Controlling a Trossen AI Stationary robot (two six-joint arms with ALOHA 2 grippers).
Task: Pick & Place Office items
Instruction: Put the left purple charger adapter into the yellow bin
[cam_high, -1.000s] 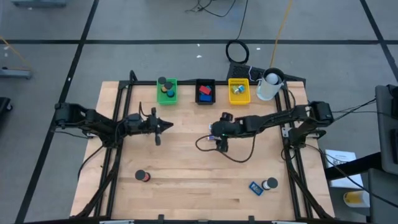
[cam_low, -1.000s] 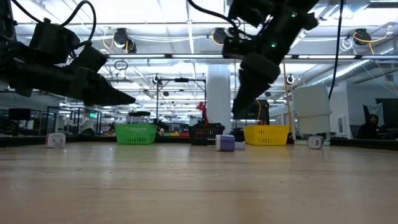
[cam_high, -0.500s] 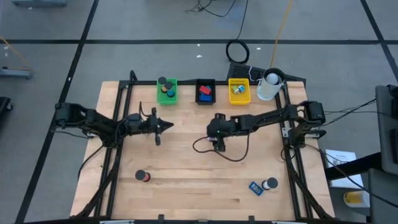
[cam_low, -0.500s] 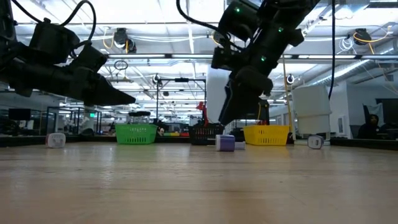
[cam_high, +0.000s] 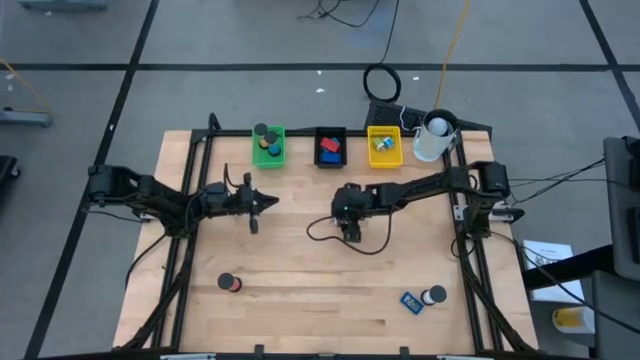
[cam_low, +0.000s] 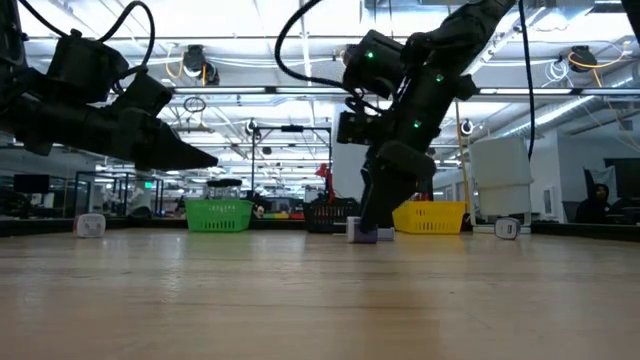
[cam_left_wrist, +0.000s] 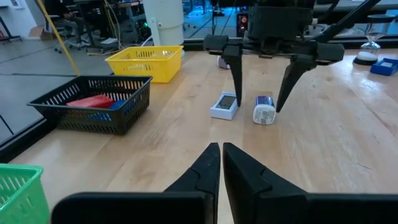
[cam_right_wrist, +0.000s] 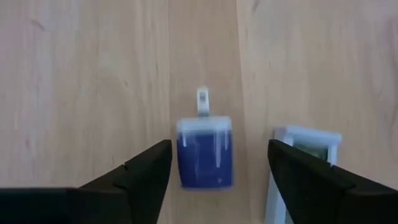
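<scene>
We are watching the right hand (cam_left_wrist: 256, 99) hanging low over the middle of the wooden surface (cam_high: 320, 290), its two dark fingers (cam_right_wrist: 147, 177) standing wide apart and straddling a small blue and white piece (cam_right_wrist: 204, 157), with nothing gripped between them; in the left wrist view the fingertips are reaching down on either side of that piece (cam_left_wrist: 264, 109) close to the wood. Just beside it, outside one finger, a flat white piece with a dark face (cam_left_wrist: 224, 104) is lying on the surface. We are seeing the left hand (cam_high: 268, 203) hovering above the surface well to the left, its fingers pressed together and holding nothing. Along the far edge of the surface the green tray (cam_high: 268, 146) is holding dark round items, the black tray (cam_high: 330, 146) is holding a red and a blue block, and the yellow tray (cam_high: 384, 146) is holding small pieces we cannot tell apart, with the white cup (cam_high: 432, 138) standing just right of it. Toward the near edge, a dark round roll (cam_high: 230, 283) is sitting at the left, and a blue block (cam_high: 411, 301) is lying right beside a small round dark-topped item (cam_high: 434, 296) at the right.
</scene>
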